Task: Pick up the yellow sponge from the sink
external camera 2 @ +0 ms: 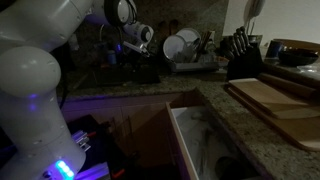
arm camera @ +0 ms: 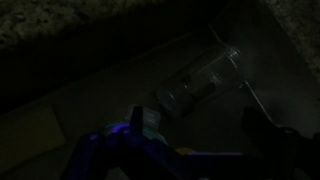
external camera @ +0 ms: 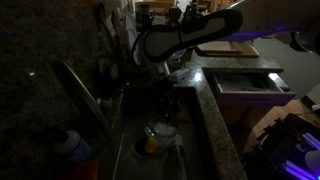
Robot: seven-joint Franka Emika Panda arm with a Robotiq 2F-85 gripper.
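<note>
The scene is very dark. The sink [external camera: 133, 165] is a long dark basin rimmed by speckled stone. My gripper [external camera: 152, 72] hangs over its far end, and it also shows in an exterior view [external camera 2: 135, 62]. In the wrist view the gripper [arm camera: 195, 120] is open and empty above the sink floor [arm camera: 110, 70], with a clear glass [arm camera: 195, 80] lying on its side just beyond the fingers. A dim yellowish flat patch [arm camera: 35, 130] at the lower left may be the yellow sponge. It is too dark to be sure.
A white round dish [external camera: 161, 130] and an orange-yellow lump [external camera: 150, 146] lie in the sink. A faucet [external camera: 82, 92] and a blue-labelled bottle [external camera: 70, 145] stand beside it. A dish rack with plates [external camera 2: 182, 46], a knife block [external camera 2: 240, 52], a cutting board [external camera 2: 280, 100] and an open drawer [external camera 2: 200, 140] are nearby.
</note>
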